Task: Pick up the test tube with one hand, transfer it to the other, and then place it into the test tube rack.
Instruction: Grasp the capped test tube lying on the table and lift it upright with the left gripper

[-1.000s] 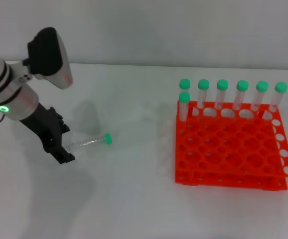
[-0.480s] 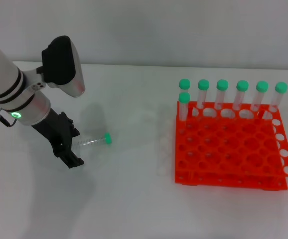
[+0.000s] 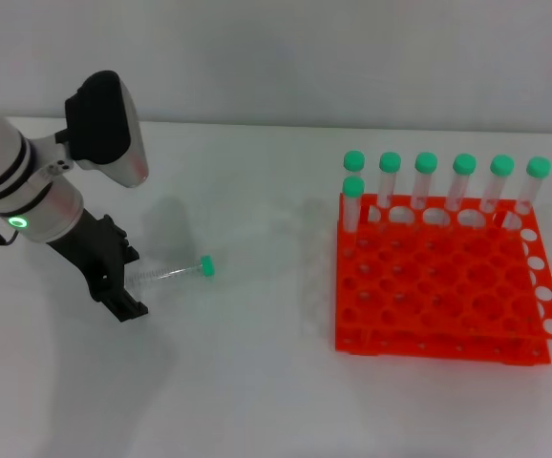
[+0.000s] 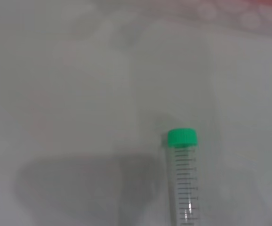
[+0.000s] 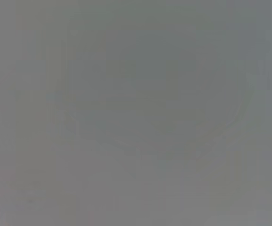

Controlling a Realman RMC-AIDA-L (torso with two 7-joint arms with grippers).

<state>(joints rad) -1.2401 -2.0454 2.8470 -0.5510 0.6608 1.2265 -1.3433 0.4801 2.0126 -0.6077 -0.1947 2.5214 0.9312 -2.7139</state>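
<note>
Lying slim clear test tube (image 3: pixel 169 274), green-capped

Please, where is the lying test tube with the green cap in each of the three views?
Head view: the test tube lies on the table left of the rack, its clear end at the left pincer.
Left wrist view: the same tube, low in the picture.
Right wrist view: not in it.
Shared landmark: its green cap.
</note>
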